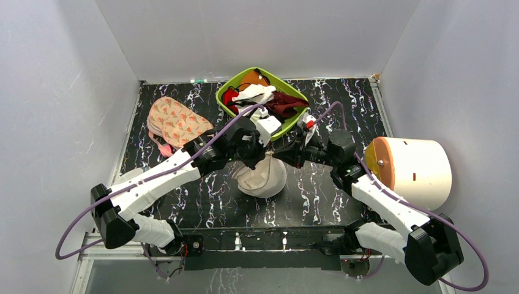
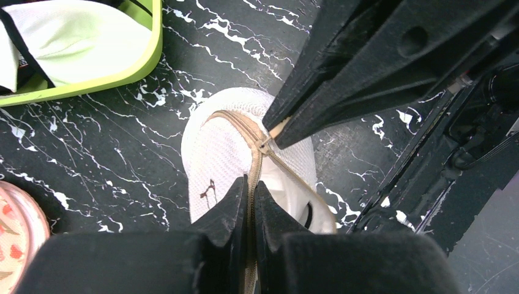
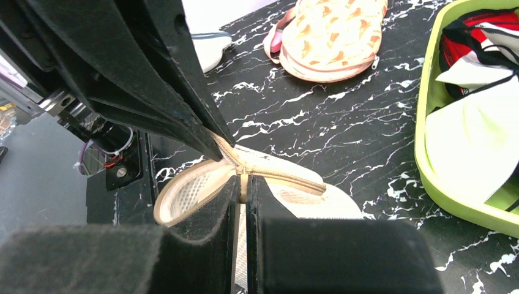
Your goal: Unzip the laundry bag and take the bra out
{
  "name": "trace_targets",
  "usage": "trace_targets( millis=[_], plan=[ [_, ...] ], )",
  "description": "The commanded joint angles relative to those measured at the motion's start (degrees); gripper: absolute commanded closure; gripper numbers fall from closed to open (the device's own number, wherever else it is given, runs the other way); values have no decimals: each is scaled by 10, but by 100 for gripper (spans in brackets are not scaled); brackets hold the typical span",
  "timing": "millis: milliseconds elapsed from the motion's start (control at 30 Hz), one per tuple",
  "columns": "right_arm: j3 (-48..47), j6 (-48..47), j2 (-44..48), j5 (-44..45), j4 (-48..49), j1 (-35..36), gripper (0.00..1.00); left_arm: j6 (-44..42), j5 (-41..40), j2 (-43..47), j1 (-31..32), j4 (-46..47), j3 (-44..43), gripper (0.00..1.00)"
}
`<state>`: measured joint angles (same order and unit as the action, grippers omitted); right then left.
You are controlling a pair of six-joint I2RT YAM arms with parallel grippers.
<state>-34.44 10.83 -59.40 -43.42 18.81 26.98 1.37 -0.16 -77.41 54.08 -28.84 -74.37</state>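
Observation:
The laundry bag [image 1: 263, 179], a round cream-white mesh case, hangs tilted under both grippers at the table's middle. Its lid carries a small black mark [image 2: 207, 191]. My left gripper [image 2: 251, 185] is shut on the tan zip band at the bag's rim. My right gripper [image 3: 243, 181] is shut on the zip pull [image 2: 267, 143], close to the left fingertips. The zip is partly parted, and a gap [image 3: 183, 197] shows the mesh lining. The bra is hidden inside the bag.
A lime-green basket [image 1: 223, 99] of clothes stands behind the bag. A peach case with orange-and-green print [image 1: 177, 122] lies at the back left. A white cylinder with a tan end [image 1: 413, 170] lies at the right edge.

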Motion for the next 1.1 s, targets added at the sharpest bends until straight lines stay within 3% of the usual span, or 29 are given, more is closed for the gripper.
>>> trace_targets(
  millis=[0,500,767,833,967,1067],
  plan=[
    [-45,-3,-13,31,-15,-1,100,-30,18,42,0,2,-22,100],
    [-53,5,-84,1,-42,-78,100,-35,16,120,0,37,6,100],
    [-54,-13,-56,-106,-14,-69,100,-46,-3,99,0,14,35,97],
    [-49,-13,-44,-113,-4,-62,100,-48,-15,83,0,4,34,91],
    [-42,-7,-27,-129,16,-53,100,-50,-30,60,0,-4,33,66],
    [-43,-6,-26,-136,16,-47,100,-50,-31,40,0,-10,21,55]
  ],
)
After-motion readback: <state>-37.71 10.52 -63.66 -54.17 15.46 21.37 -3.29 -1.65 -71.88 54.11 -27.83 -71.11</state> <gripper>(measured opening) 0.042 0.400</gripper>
